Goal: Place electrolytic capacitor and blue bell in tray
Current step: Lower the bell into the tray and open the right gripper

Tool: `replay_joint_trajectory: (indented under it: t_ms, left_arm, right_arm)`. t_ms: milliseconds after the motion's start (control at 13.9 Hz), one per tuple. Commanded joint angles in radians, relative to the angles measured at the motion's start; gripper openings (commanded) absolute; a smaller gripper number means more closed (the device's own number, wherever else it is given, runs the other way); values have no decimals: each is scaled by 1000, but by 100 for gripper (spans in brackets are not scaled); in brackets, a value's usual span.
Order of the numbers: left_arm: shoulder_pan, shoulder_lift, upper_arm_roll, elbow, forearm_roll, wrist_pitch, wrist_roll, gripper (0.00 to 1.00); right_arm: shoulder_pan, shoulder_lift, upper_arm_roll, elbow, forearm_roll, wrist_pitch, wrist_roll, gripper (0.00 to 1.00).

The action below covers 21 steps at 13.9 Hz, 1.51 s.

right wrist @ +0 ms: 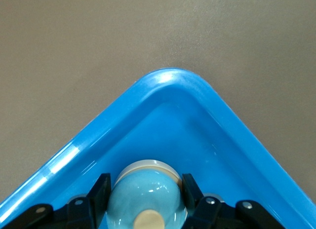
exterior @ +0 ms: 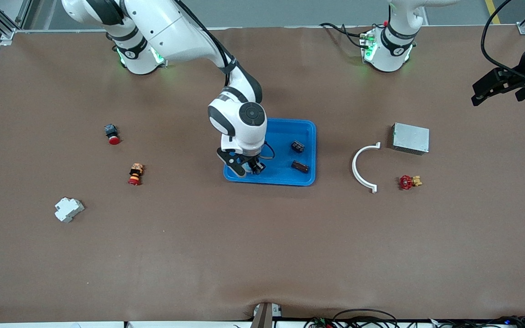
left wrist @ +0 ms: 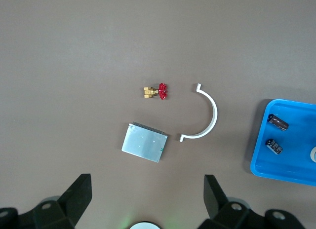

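Observation:
The blue tray (exterior: 311,128) lies mid-table. Over its corner nearest the front camera, toward the right arm's end, my right gripper (exterior: 249,167) reaches down. In the right wrist view this gripper (right wrist: 146,202) is shut on the light blue bell (right wrist: 145,194), low inside the tray's rounded corner (right wrist: 165,77). The dark cylindrical electrolytic capacitor (exterior: 300,166) lies in the tray, beside a small black part (exterior: 297,146). My left gripper (exterior: 499,91) hangs open and empty in the air at the left arm's end of the table, and its fingers (left wrist: 80,189) frame bare table.
A grey metal box (exterior: 410,138), a white curved clamp (exterior: 363,167) and a red-handled brass valve (exterior: 409,182) lie toward the left arm's end. Two red push buttons (exterior: 112,134) (exterior: 135,174) and a white breaker (exterior: 68,209) lie toward the right arm's end.

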State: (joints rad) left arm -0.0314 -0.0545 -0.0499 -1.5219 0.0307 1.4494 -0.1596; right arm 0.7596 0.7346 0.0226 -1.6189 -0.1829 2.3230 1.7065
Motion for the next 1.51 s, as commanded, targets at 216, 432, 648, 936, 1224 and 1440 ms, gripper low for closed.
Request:
replay_joint_trajectory:
  t_ms: [216, 432, 648, 936, 1224, 1440]
  left_arm:
    - [5, 4, -5, 5, -2, -7, -12, 100]
    - [4, 4, -5, 5, -2, -7, -12, 100]
    - [2, 7, -5, 6, -2, -6, -14, 100]
    - [1, 7, -5, 6, -2, -6, -12, 100]
    - [1, 7, -5, 6, -2, -6, -14, 100]
    - [1, 7, -5, 5, -2, -6, -14, 100]
  right_arm:
    - [18, 12, -7, 27, -30, -16, 64, 100]
    - [23, 11, -7, 27, -38, -17, 59, 100]
    - [30, 5, -4, 27, -47, -21, 51, 100]
    - [41, -3, 3, 72, -43, -123, 39, 100]
    - [43, -32, 5, 79, -33, -180, -24, 100]
    - [-5, -64, 5, 82, -20, -223, -128, 100]
